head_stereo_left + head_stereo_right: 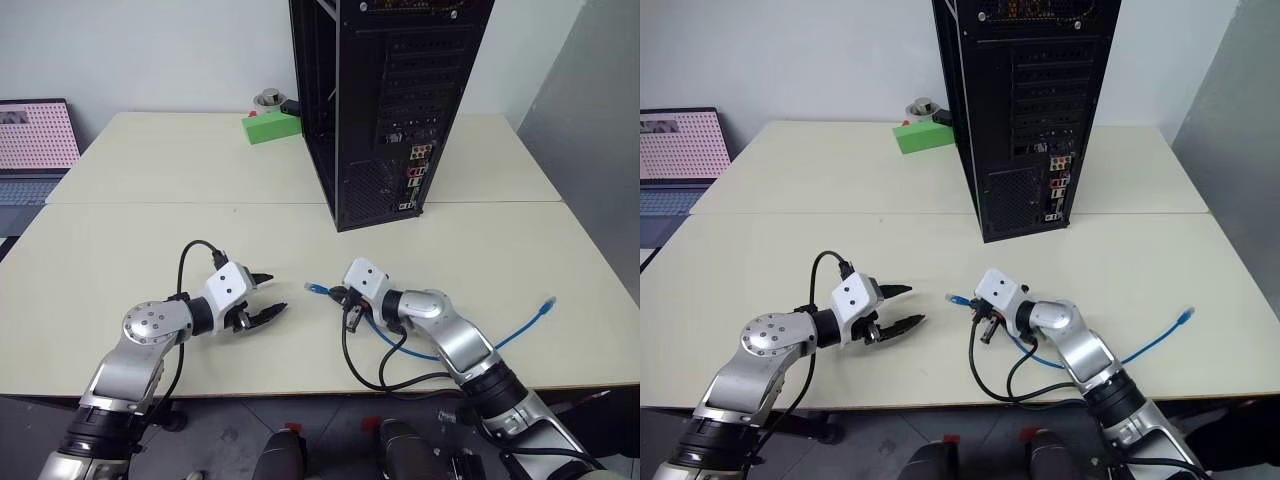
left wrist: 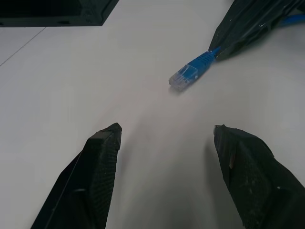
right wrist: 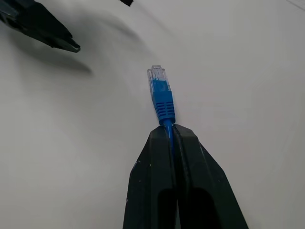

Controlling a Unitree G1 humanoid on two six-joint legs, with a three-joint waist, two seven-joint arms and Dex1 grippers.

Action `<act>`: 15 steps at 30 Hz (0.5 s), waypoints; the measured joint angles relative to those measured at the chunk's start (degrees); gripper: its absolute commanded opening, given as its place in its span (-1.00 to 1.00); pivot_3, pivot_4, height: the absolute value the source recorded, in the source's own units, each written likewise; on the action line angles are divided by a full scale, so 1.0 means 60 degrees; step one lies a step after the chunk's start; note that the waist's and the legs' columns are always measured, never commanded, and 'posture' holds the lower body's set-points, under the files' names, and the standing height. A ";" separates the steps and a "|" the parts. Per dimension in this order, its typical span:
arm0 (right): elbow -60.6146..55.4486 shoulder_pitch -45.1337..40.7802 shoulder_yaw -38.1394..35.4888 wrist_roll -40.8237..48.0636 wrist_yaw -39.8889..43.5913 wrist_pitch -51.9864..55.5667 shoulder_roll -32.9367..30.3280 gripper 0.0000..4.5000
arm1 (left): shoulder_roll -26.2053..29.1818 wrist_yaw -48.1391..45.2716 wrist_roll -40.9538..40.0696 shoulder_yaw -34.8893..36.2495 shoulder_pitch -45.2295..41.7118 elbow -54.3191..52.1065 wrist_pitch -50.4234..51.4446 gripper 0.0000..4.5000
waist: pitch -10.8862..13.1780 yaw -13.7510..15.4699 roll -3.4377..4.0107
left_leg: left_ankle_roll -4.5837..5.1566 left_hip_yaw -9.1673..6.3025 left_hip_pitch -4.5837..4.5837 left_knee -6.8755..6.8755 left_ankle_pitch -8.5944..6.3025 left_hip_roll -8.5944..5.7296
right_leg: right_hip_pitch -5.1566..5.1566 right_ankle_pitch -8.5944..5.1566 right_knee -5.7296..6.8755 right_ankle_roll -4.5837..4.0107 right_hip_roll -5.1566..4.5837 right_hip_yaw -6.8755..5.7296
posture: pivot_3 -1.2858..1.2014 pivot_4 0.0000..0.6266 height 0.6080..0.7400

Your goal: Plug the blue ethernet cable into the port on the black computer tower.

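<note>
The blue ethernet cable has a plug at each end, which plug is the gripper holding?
The plug just past the shut right gripper, facing the open left gripper. The other plug lies free near the table's right edge.

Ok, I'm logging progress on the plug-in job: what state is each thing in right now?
blue ethernet cable: lying on the table, unplugged, pinched just behind its near plug
right gripper: shut on the cable
left gripper: open, holding nothing
black computer tower: upright, back panel facing the robot
laptop: open, screen lit
</note>
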 measured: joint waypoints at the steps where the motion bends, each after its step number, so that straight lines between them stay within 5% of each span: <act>1: -0.0193 -0.0038 0.0000 0.0023 0.0279 -0.0026 -0.0181 -0.99 | -0.0001 -0.0181 -0.0068 -0.0086 -0.0081 0.0005 0.0015 0.46 | 0.0000 -0.0004 0.0000 | 0.0000 0.0000 0.0000 0.0000 0.0000 0.0000 | 0.0000 0.0000 0.0000 0.0000 0.0000 0.0001 | 0.03 -0.52 1.00; 15: -0.1702 -0.0306 0.0037 0.0285 0.2158 0.0191 -0.1299 -0.99 | -0.0080 -0.2127 -0.0608 -0.1258 -0.1498 0.0038 0.0478 0.46 | 0.0000 -0.0005 0.0000 | 0.0000 -0.0009 -0.0004 0.0004 0.0000 0.0000 | -0.0001 0.0000 0.0002 0.0001 0.0005 -0.0006 | 0.03 -0.52 1.00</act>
